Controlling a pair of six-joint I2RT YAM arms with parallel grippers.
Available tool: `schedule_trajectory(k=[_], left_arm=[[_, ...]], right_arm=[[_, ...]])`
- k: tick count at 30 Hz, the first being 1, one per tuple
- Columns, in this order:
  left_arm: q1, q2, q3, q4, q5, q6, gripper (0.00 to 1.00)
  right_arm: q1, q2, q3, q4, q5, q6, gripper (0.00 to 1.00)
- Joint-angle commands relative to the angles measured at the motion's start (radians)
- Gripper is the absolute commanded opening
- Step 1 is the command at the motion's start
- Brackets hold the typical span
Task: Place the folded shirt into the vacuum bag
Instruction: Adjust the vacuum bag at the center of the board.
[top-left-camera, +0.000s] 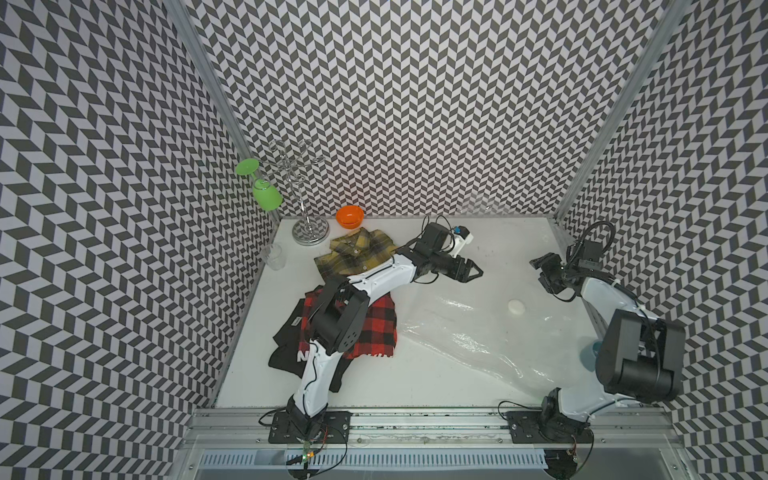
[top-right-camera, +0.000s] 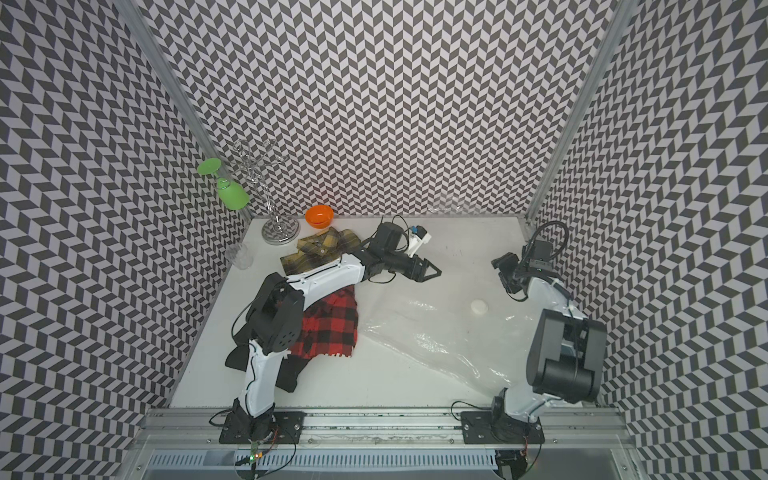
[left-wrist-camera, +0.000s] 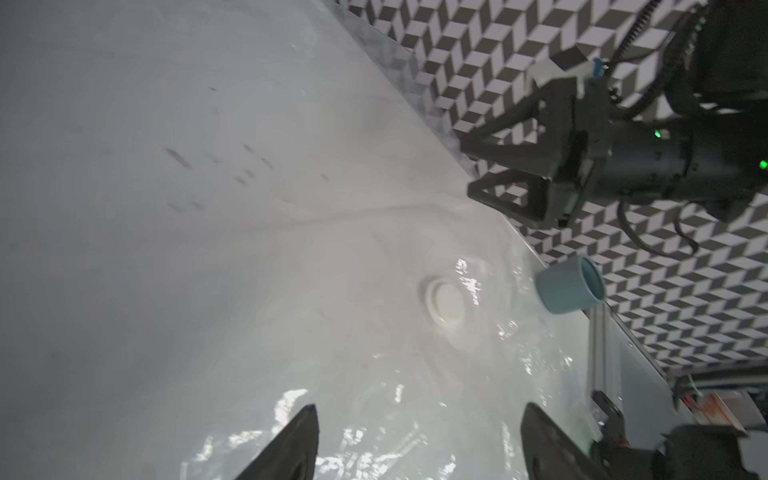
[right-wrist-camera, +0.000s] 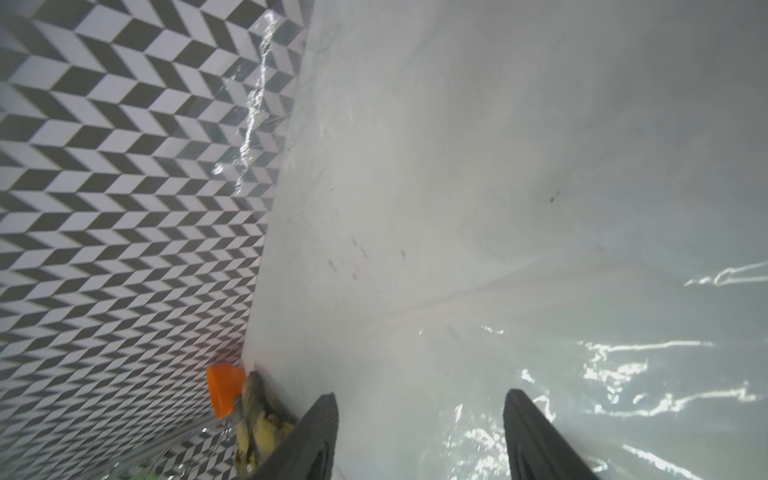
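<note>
The vacuum bag (top-left-camera: 478, 332) (top-right-camera: 436, 332) lies flat and crinkled on the right half of the white table, its round white valve (top-left-camera: 516, 307) (left-wrist-camera: 446, 303) facing up. Three shirts lie at the left: a red plaid one (top-left-camera: 376, 328) folded on top of a black one (top-left-camera: 291, 345), and a yellow plaid one (top-left-camera: 357, 253) behind them. My left gripper (top-left-camera: 473, 271) (left-wrist-camera: 419, 419) hovers open and empty over the bag's far left part. Near the right wall my right gripper (top-left-camera: 537, 264) (right-wrist-camera: 422, 399) also stands open, holding nothing.
At the back left stand a metal glass rack (top-left-camera: 307, 232) with a hanging green glass (top-left-camera: 266, 195), an orange bowl (top-left-camera: 350, 217) and a clear cup (top-left-camera: 273, 255). A blue cup (left-wrist-camera: 569, 289) sits at the table's right edge. Patterned walls enclose three sides.
</note>
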Motion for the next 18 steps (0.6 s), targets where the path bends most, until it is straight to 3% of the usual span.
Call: schedule_trajectory(k=[1,5,18], left_arm=[[0.015,0.079,0.03,0.033,-0.072,-0.006,0.76],[0.019,0.072,-0.081,0.177,-0.07,-0.058,0.77],[0.012,-0.078,-0.501,0.348,-0.06,-0.16,0.76]], right_arm=[[0.01,0.105,0.082,0.062,0.094,-0.007,0.64],[0.039,0.205,0.146,0.083,0.145,0.002,0.64],[0.138,0.461,0.335,0.041,0.089,0.003,0.64]])
